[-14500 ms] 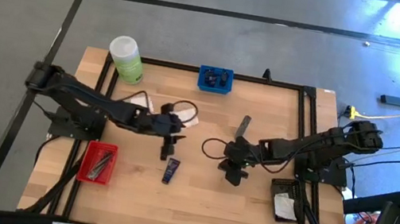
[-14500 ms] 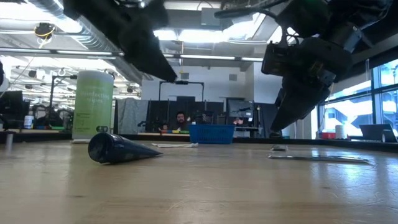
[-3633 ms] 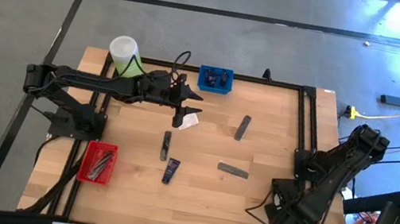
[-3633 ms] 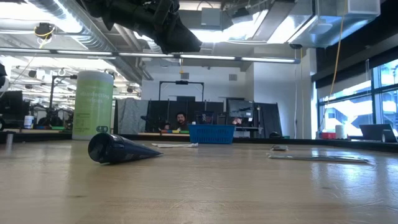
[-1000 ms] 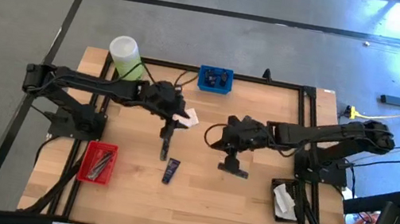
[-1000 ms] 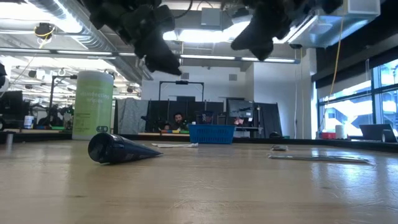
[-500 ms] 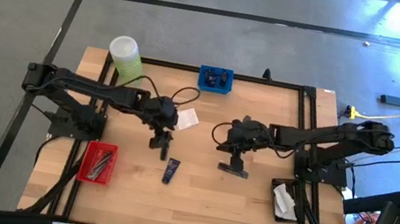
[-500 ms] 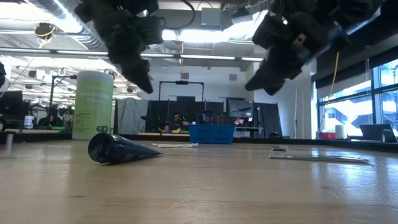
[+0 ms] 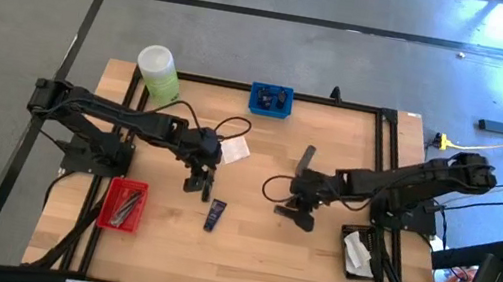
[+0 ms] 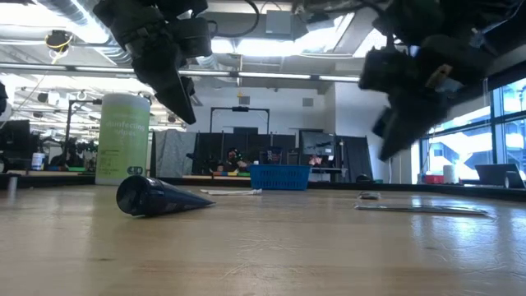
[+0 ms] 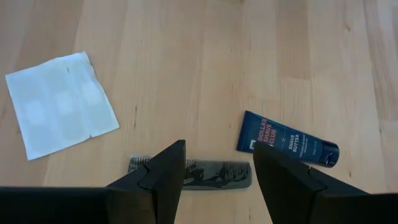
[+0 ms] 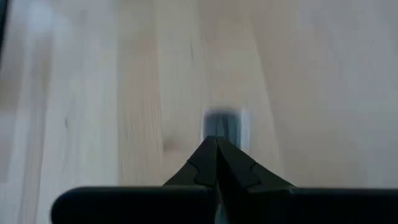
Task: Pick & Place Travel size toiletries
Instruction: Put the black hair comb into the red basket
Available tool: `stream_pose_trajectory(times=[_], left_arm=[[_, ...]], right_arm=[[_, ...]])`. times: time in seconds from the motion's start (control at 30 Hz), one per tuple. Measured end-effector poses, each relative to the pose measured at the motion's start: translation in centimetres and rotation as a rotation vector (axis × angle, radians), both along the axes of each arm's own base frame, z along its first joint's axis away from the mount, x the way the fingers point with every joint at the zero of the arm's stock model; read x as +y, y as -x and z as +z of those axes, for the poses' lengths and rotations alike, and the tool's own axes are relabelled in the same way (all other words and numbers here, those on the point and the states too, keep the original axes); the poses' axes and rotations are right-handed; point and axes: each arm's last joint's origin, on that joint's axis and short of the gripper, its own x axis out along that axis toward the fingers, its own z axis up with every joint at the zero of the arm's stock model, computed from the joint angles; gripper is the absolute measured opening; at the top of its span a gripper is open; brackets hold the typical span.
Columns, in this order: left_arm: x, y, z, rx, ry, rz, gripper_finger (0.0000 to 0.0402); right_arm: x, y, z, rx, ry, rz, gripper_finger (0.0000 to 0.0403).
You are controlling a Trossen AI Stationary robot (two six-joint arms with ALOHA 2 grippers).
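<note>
Lowered since before, left tool point(image 11: 214, 180) hangs spread above grey comb point(image 11: 189, 173); right tool point(image 12: 216, 163) pinched together.

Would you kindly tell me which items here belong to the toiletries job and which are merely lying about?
Job: white sachet, grey comb, navy tube, second grey comb.
Lying about: green bottle, blue tray, red tray.

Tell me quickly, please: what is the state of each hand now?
Left hand: open, holding nothing, above the grey comb.
Right hand: closed, holding nothing.
</note>
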Motion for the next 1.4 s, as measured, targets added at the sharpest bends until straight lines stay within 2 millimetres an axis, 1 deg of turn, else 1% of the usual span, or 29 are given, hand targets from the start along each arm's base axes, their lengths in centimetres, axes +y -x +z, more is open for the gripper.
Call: stream_pose_trajectory(times=[0.17, 0.27, 0.33, 0.47, 0.6, 0.83, 0.93, 1.0, 1.13, 1.27, 1.4], left_arm=[[0.0, -0.1, 0.1, -0.016, -0.007, -0.008, 0.0186], [0.0, -0.2, 0.1, -0.021, -0.015, -0.019, 0.0186], [0.0, -0.2, 0.1, -0.023, -0.016, -0.02, 0.0186], [0.0, -0.2, 0.1, -0.023, -0.016, -0.021, 0.0186], [0.0, -0.2, 0.1, -0.023, -0.016, -0.021, 0.0187], [0.0, -0.2, 0.1, -0.023, -0.016, -0.021, 0.0187], [0.0, -0.2, 0.1, -0.023, -0.016, -0.021, 0.0187], [0.0, -0.2, 0.1, -0.026, -0.016, -0.021, 0.0187], [0.0, -0.3, 0.2, -0.04, -0.017, -0.021, 0.0187], [0.0, -0.3, 0.2, -0.04, -0.017, -0.021, 0.0187], [0.0, -0.3, 0.2, -0.041, -0.017, -0.021, 0.0187]], right_arm=[[1.1, 1.7, -0.9, 0.205, -0.035, -0.068, 0.0015], [1.8, 3.0, -1.4, 0.319, -0.005, -0.13, 0.0024], [2.3, 3.5, -1.5, 0.355, 0.015, -0.154, 0.0029], [3.4, 3.9, -1.6, 0.344, 0.054, -0.167, 0.0042], [4.1, 4.2, -1.5, 0.315, 0.111, -0.16, 0.0064], [4.4, 4.0, -1.6, 0.279, 0.129, -0.16, 0.0119], [4.6, 3.6, -2.4, 0.274, 0.127, -0.159, 0.0145], [4.6, 3.6, -3.2, 0.304, 0.134, -0.153, 0.0162], [4.7, 3.4, -3.6, 0.315, 0.148, -0.158, 0.0194], [4.8, 3.2, -3.6, 0.305, 0.136, -0.154, 0.0218], [5.0, 3.3, -3.6, 0.304, 0.136, -0.146, 0.0232]])
